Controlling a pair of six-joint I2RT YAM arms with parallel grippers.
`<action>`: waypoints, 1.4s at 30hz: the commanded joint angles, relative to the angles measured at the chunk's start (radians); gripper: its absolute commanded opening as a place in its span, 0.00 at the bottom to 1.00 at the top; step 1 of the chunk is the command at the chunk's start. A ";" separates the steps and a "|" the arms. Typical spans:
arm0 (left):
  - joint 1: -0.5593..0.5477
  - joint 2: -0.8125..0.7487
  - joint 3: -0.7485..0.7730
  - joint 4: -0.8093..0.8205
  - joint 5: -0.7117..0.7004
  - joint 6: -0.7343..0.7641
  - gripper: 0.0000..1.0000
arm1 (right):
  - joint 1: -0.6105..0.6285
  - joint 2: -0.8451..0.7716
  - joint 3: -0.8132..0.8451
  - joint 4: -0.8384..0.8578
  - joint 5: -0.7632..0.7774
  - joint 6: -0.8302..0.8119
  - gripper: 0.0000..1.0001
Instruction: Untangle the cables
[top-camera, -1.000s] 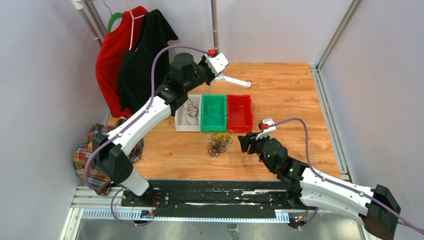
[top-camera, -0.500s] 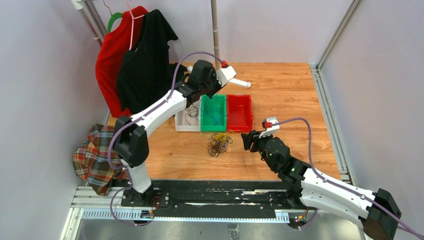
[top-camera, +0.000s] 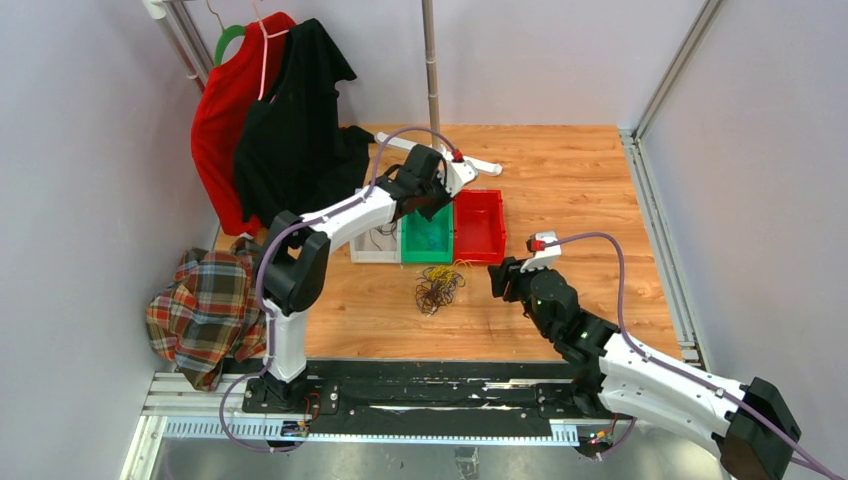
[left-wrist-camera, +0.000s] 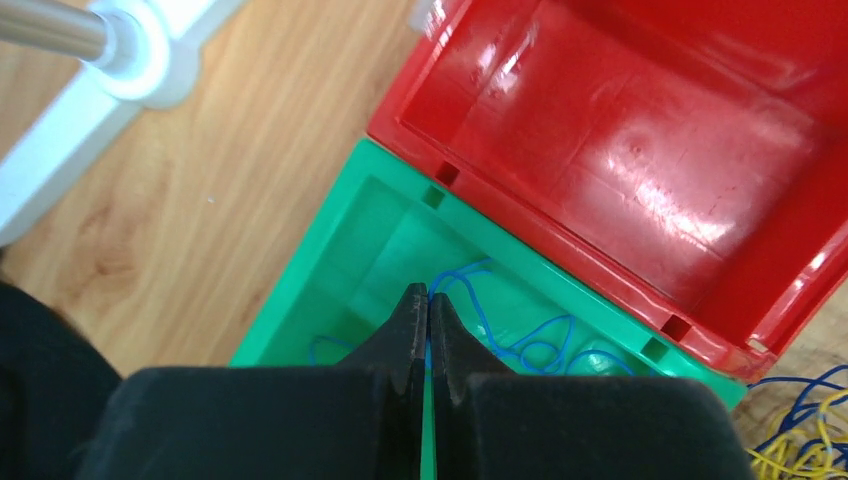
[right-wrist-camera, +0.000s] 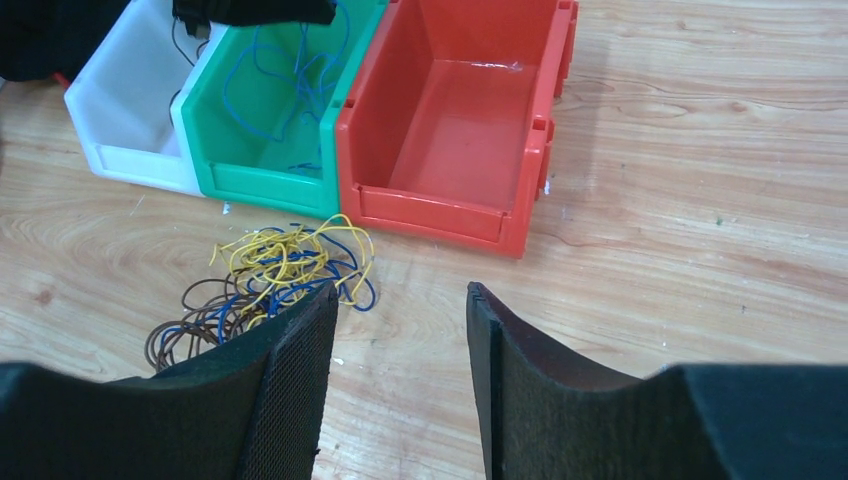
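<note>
Left fingers (left-wrist-camera: 410, 335) pinched together above blue cables (left-wrist-camera: 540, 335) in the green bin (left-wrist-camera: 310, 262)

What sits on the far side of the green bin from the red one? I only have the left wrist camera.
Observer: A white bin, touching it, with thin black wire inside.
Operator: And the yellow wires at my frame's edge?
Observer: Part of a tangle of yellow, blue and brown wires on the table, on the near side of the green bin.
Operator: Is the right gripper on it?
Observer: No; it is open, to the tangle's right, not touching.
</note>
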 joint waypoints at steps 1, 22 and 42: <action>-0.005 0.034 -0.035 0.068 -0.029 0.015 0.00 | -0.024 0.007 0.019 -0.021 0.004 0.015 0.50; -0.002 -0.113 0.200 -0.458 0.156 0.101 0.78 | -0.042 0.033 0.072 -0.040 -0.084 0.027 0.50; -0.048 -0.219 -0.300 -0.179 0.411 -0.220 0.47 | -0.053 0.007 0.050 -0.087 -0.109 0.041 0.49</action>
